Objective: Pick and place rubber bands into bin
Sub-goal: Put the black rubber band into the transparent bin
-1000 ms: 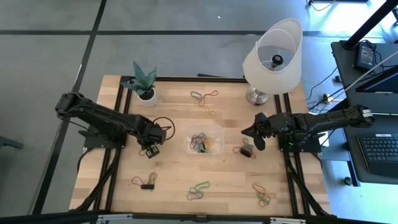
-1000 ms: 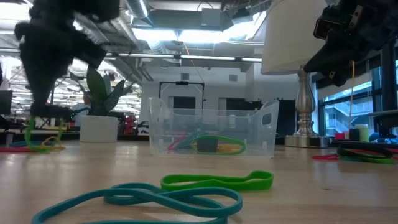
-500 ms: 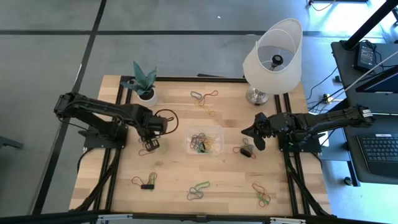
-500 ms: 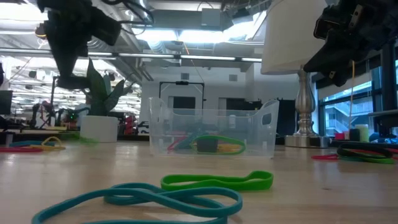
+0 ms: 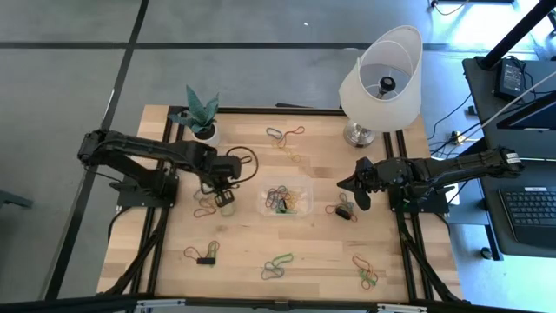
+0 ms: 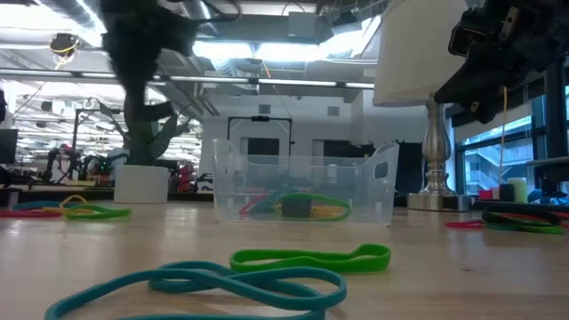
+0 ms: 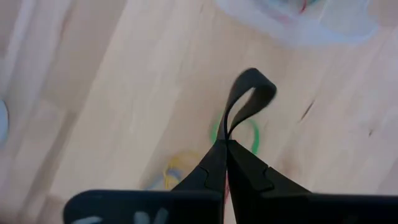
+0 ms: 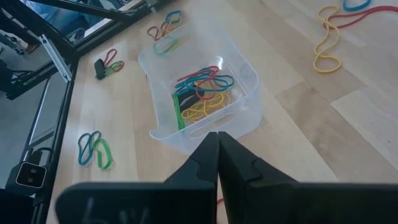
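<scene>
The clear bin (image 5: 285, 198) stands mid-table with several coloured rubber bands inside; it also shows in the low view (image 6: 302, 191) and the right wrist view (image 8: 199, 87). My left gripper (image 5: 227, 196) is raised left of the bin and shut on a black rubber band (image 7: 249, 99). Below it a green band (image 7: 254, 134) and a yellow band (image 7: 177, 168) lie on the table. My right gripper (image 5: 352, 187) hangs shut and empty right of the bin, above a dark cluster (image 5: 345, 210). My left gripper pinches the black band between its two fingers at one end of the loop (image 7: 227, 138). The rest of the loop sticks out past the fingertips, folded narrow and lifted clear of the table. The fingers come from above.
More band clusters lie at the far middle (image 5: 284, 136), left of the bin (image 5: 206, 207), near left (image 5: 202, 254), near middle (image 5: 276, 265) and near right (image 5: 367, 271). A white plant pot (image 5: 205, 132) and a lamp (image 5: 382, 74) stand at the far edge.
My left gripper has risen from the left band cluster and gone toward the table's right, toward the bin, with the black band. A green band that it had drawn up has fallen back flat on the table.
</scene>
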